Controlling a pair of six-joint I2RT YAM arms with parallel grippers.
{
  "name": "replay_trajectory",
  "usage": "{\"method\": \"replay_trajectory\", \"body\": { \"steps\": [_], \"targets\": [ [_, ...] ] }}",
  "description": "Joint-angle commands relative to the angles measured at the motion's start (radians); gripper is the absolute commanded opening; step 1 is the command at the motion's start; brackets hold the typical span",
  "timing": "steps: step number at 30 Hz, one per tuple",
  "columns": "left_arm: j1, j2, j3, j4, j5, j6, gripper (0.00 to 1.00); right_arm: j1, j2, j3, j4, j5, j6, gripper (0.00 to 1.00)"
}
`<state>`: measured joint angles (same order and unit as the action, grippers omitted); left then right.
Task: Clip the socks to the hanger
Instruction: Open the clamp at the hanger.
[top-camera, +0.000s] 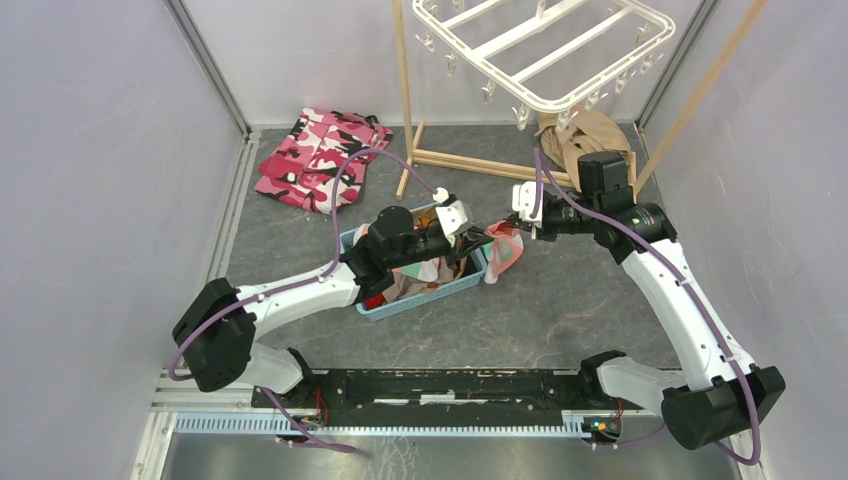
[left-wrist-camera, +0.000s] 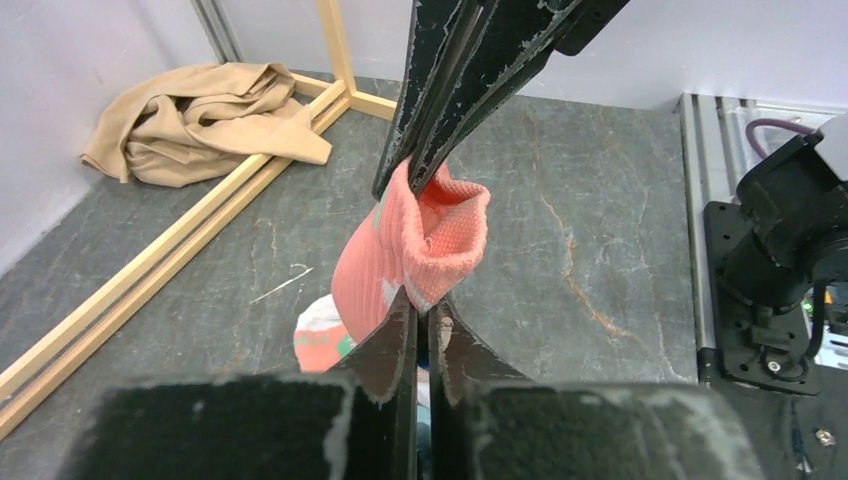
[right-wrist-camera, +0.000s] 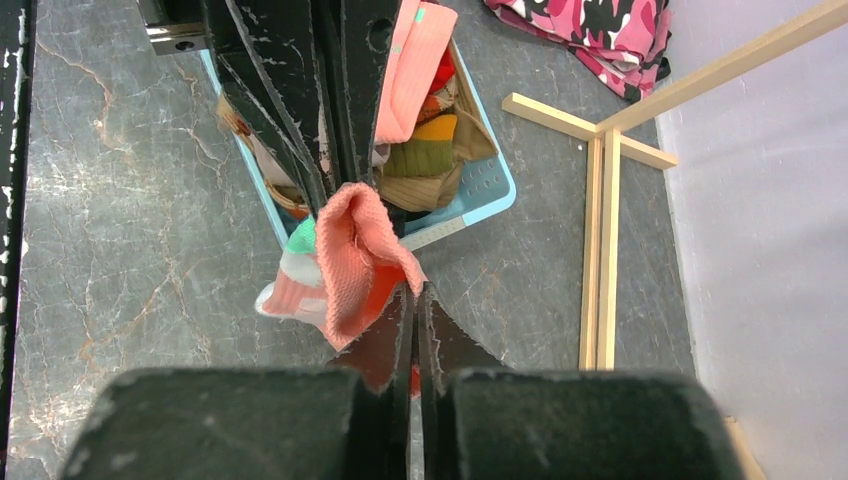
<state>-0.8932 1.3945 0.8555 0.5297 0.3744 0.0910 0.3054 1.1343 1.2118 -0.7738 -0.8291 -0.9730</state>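
Note:
A salmon-pink sock (top-camera: 505, 258) with teal and white patches hangs just right of a light blue basket (top-camera: 430, 297), above the floor. Both grippers pinch its cuff from opposite sides. In the left wrist view my left gripper (left-wrist-camera: 430, 312) is shut on the cuff's near edge of this sock (left-wrist-camera: 395, 255), and the right arm's fingers (left-wrist-camera: 440, 110) come down onto its far edge. In the right wrist view my right gripper (right-wrist-camera: 415, 296) is shut on the sock (right-wrist-camera: 350, 260). More socks (right-wrist-camera: 430, 150) lie in the basket. The white hanger (top-camera: 545, 50) hangs at the back, above.
A pink camouflage garment (top-camera: 320, 155) lies at the back left. A tan cloth (top-camera: 590, 135) is heaped under the hanger. The wooden pole stand (top-camera: 470, 160) has its base rails on the floor behind the basket. Grey walls close both sides.

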Motion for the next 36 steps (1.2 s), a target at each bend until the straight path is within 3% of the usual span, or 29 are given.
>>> {"method": "replay_trajectory", "body": {
  "steps": [1,5,8,12,18,25,36],
  "targets": [
    [0.004,0.007,0.045,0.039,0.024,-0.019,0.02,-0.003,-0.009,0.038,0.030,-0.028,0.041,0.05],
    [0.004,-0.001,0.036,0.036,0.025,-0.003,0.02,-0.054,0.002,0.078,0.079,-0.027,0.128,0.35],
    [0.004,-0.021,0.019,0.039,0.003,0.014,0.02,-0.103,0.004,0.106,0.072,-0.029,0.123,0.50],
    [0.003,-0.057,0.008,0.035,-0.060,0.058,0.02,-0.145,-0.011,0.098,0.114,-0.041,0.194,0.63],
    [0.002,-0.090,0.015,0.011,-0.133,0.128,0.02,-0.164,-0.027,0.058,0.240,-0.122,0.414,0.64],
    [-0.005,-0.074,0.049,-0.011,-0.142,0.160,0.02,-0.162,-0.064,-0.031,0.510,-0.023,0.781,0.67],
    [-0.012,-0.057,0.077,-0.013,-0.151,0.169,0.02,-0.084,-0.053,-0.075,0.379,0.113,0.609,0.71]
  ]
}}
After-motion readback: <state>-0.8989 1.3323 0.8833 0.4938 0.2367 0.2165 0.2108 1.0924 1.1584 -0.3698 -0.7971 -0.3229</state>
